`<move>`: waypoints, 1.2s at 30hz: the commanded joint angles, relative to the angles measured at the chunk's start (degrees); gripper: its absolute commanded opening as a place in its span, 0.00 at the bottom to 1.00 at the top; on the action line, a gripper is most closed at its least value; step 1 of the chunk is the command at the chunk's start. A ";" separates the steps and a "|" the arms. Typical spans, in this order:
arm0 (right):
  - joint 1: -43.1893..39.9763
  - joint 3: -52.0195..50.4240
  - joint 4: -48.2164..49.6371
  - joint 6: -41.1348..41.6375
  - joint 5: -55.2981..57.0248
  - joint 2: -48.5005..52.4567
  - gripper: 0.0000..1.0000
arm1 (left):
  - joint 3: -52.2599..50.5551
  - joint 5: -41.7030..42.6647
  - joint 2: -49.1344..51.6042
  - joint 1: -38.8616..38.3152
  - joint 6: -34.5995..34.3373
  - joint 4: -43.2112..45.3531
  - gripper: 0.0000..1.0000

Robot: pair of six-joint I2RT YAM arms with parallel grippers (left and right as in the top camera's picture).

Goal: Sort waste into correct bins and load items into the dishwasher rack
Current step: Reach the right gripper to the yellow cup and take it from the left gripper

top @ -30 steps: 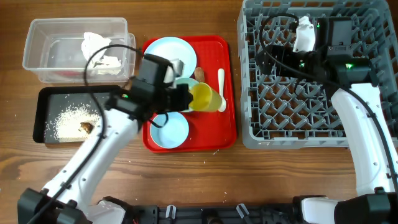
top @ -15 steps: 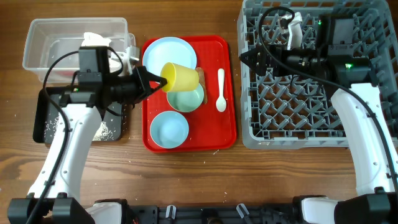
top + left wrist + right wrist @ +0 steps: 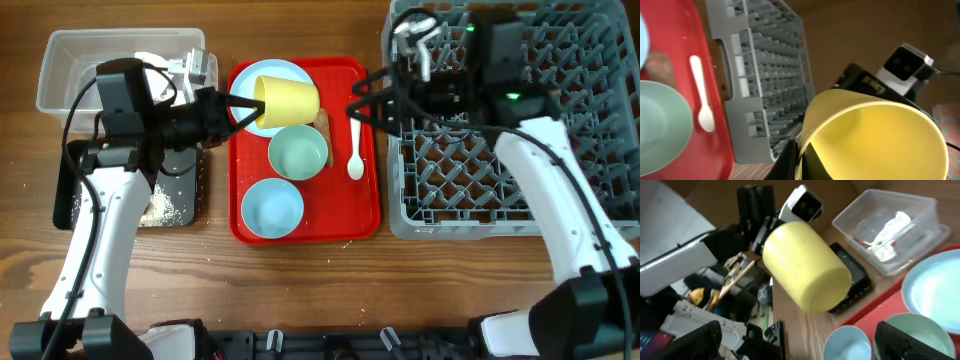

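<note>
My left gripper [image 3: 245, 108] is shut on the rim of the yellow cup [image 3: 288, 98] and holds it on its side above the pale-blue plate [image 3: 280, 67]. The cup fills the lower right of the left wrist view [image 3: 875, 135] and shows in the right wrist view [image 3: 805, 265]. My right gripper [image 3: 365, 105] is open and empty, just right of the cup, above the white spoon [image 3: 355, 145]. The mint bowl [image 3: 298, 152] and light-blue bowl [image 3: 272, 208] sit on the red tray [image 3: 350, 215]. The grey rack [image 3: 520, 180] stands at the right.
The clear tub [image 3: 120, 65] at the back left holds the white napkin [image 3: 165, 70]. The black tray [image 3: 80, 190] below it holds white crumbs [image 3: 160, 205]. A brown food stick [image 3: 322, 125] lies between the cup and the spoon.
My left gripper has carried the yellow cup up off the tray and back over the plate. My right arm has swung left from the rack toward the cup.
</note>
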 commanded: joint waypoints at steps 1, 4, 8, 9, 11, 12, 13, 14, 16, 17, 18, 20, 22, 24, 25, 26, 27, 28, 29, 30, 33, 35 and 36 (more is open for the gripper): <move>3.54 0.96 4.50 3.76 0.81 2.12 1.00 | 1.18 5.53 -1.11 0.42 -1.62 1.64 0.04; 6.58 0.96 10.16 5.79 0.79 2.95 1.00 | 1.18 6.69 -1.11 0.42 -2.01 1.79 0.04; 7.87 0.96 13.33 5.73 1.03 3.56 1.00 | 1.18 10.71 -1.11 0.42 -2.14 3.50 0.04; 7.87 0.96 13.66 5.55 1.03 3.76 1.00 | 1.18 11.56 -1.11 0.42 -3.17 4.02 0.04; 7.87 0.96 14.64 5.55 0.96 3.98 1.00 | 1.18 12.83 -1.11 0.42 -4.61 5.29 0.04; 7.87 0.96 14.99 5.57 0.96 4.07 1.00 | 1.18 13.33 -1.11 0.42 -4.96 5.92 0.04; 7.87 0.96 15.47 5.57 0.66 4.13 1.00 | 1.18 14.08 -1.11 0.42 -5.05 6.71 0.04; 7.87 0.96 15.85 5.49 0.28 4.20 1.00 | 1.18 14.45 -1.11 0.42 -5.42 7.10 0.04; 7.87 0.96 17.97 5.16 -2.47 4.20 1.00 | 1.18 14.73 -1.11 0.42 -6.08 7.21 0.04; 7.87 0.96 19.23 5.03 -3.76 4.20 0.99 | 1.18 15.08 -1.11 0.42 -6.08 7.21 0.04; 7.87 0.96 20.41 5.11 -4.74 4.20 0.97 | 1.18 15.08 -1.11 0.42 -6.08 7.19 0.04; 7.93 0.96 21.66 5.18 -6.03 4.20 0.91 | 1.18 15.08 -1.11 0.42 -6.10 7.19 0.04; 8.79 0.96 21.68 5.09 -6.27 4.33 0.87 | 1.18 15.13 -1.11 0.42 -6.34 7.19 0.04; 10.10 0.96 21.68 4.02 -6.58 4.57 0.86 | 1.18 15.43 -1.11 0.42 -6.54 7.41 0.04; 10.56 0.96 21.70 4.00 -6.58 4.63 0.85 | 1.18 15.50 -1.11 0.42 -6.80 7.58 0.04; 11.02 0.96 21.94 4.00 -6.58 4.72 0.85 | 1.18 15.50 -1.11 0.42 -7.48 7.74 0.04; 11.32 0.96 22.16 4.02 -6.58 4.72 0.83 | 1.18 15.58 -1.11 0.42 -7.82 8.09 0.04; 11.54 0.96 22.16 4.02 -6.54 4.72 0.80 | 1.18 15.74 -1.11 0.42 -7.82 8.48 0.04; 11.56 0.96 22.16 4.07 -6.54 4.72 0.76 | 1.18 15.74 -1.11 0.42 -7.82 8.46 0.04; 11.56 0.96 22.12 4.11 -6.56 4.72 0.71 | 1.18 15.72 -1.11 0.42 -7.80 8.46 0.04; 11.56 0.96 22.14 4.13 -6.54 4.72 0.60 | 1.18 15.72 -1.11 0.42 -7.80 8.46 0.04; 11.56 0.96 22.16 4.11 -6.54 4.72 0.60 | 1.18 15.72 -1.11 0.42 -7.80 8.41 0.04; 11.56 0.96 22.18 4.11 -6.54 4.72 0.60 | 1.18 15.72 -1.11 0.42 -7.80 8.44 0.04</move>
